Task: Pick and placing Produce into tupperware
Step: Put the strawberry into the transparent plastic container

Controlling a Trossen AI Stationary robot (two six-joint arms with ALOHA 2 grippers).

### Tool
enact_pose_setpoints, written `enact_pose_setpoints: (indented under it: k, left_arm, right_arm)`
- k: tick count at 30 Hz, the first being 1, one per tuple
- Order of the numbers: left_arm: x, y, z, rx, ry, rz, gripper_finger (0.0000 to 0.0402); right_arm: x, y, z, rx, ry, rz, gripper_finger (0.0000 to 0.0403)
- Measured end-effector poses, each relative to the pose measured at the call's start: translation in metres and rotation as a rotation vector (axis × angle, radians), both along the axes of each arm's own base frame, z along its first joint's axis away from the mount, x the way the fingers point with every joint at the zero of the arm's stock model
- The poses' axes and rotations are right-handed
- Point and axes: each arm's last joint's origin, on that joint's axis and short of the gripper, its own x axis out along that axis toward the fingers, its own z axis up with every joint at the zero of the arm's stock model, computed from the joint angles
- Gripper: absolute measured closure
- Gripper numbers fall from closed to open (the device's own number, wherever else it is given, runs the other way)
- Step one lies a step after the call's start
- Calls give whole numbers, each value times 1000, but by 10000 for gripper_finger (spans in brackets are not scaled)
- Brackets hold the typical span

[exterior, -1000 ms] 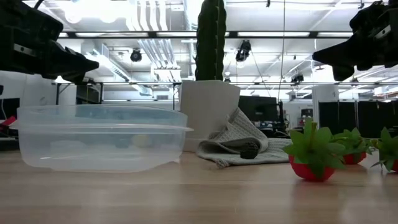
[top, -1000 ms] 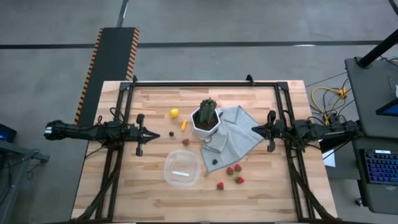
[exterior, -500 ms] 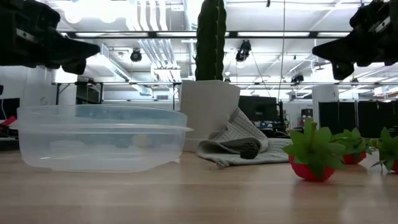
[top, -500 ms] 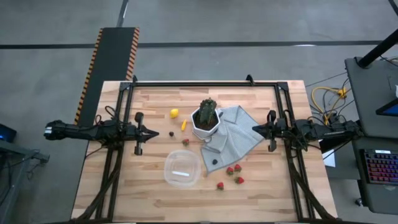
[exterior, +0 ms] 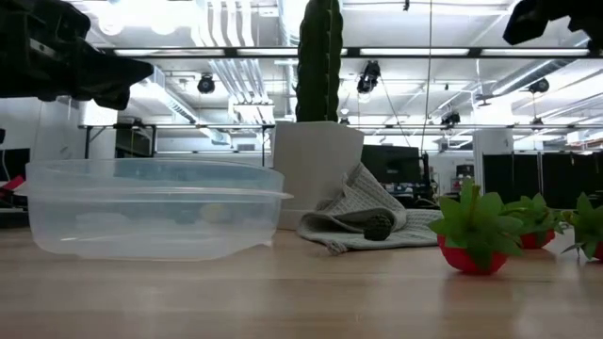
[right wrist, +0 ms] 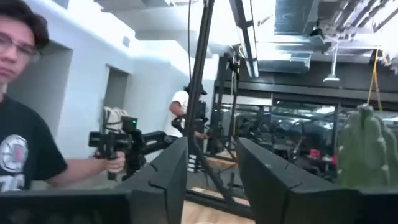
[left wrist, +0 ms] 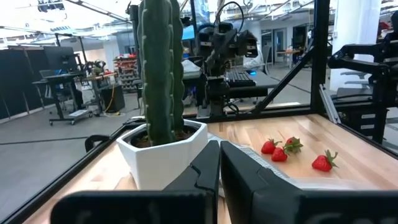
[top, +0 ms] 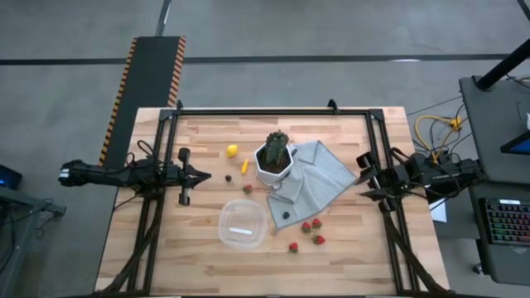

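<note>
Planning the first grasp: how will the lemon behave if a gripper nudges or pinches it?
The lemon looks small and rounded, so a nudge would probably roll it across the bare table. It lies close to a small, long yellow item, with the cactus pot a little beyond. Its smooth skin may slip between narrow fingers, so a centred pinch seems safest.

grey floor [top: 331, 29]; ceiling lights [exterior: 236, 19], desks [left wrist: 68, 109]

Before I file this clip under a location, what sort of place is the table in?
Probably a robotics lab or workshop in an open industrial hall. The wooden table sits in a black metal frame on bare concrete, the low view shows exposed ceiling ducts and lights, and a keyboard sits on a side desk.
</note>
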Motion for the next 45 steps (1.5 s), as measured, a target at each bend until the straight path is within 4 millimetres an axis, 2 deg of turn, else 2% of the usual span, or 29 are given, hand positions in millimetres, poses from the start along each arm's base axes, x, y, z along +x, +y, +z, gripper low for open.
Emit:
enact_pose_setpoints:
  k: [6, 14, 19, 23, 30, 38, 41, 45]
  left_arm:
    - [0, 2, 3, -6, -29, 60, 402]
    - [0, 2, 3, -6, -26, 67, 402]
    - [0, 3, 2, -7, -25, 90, 402]
    - [-1, 4, 2, -9, -25, 128, 402]
    - [-1, 4, 3, -9, -28, 128, 402]
    - [-1, 4, 3, -10, -33, 127, 402]
    - [-1, 4, 3, -10, -33, 126, 402]
    - [-1, 4, 3, -10, -33, 126, 402]
  right_arm:
    - [7, 0, 26, -103, 25, -76, 231]
    - [25, -2, 62, -272, 497, -215, 214]
    - [32, -1, 80, -280, 702, -202, 213]
    - [41, 0, 85, -294, 841, -191, 213]
    - [64, 3, 77, -267, 991, -186, 215]
    - [99, 5, 79, -339, 941, -263, 216]
    - [105, 13, 83, -362, 960, -223, 216]
    - [105, 33, 92, -396, 1012, -145, 221]
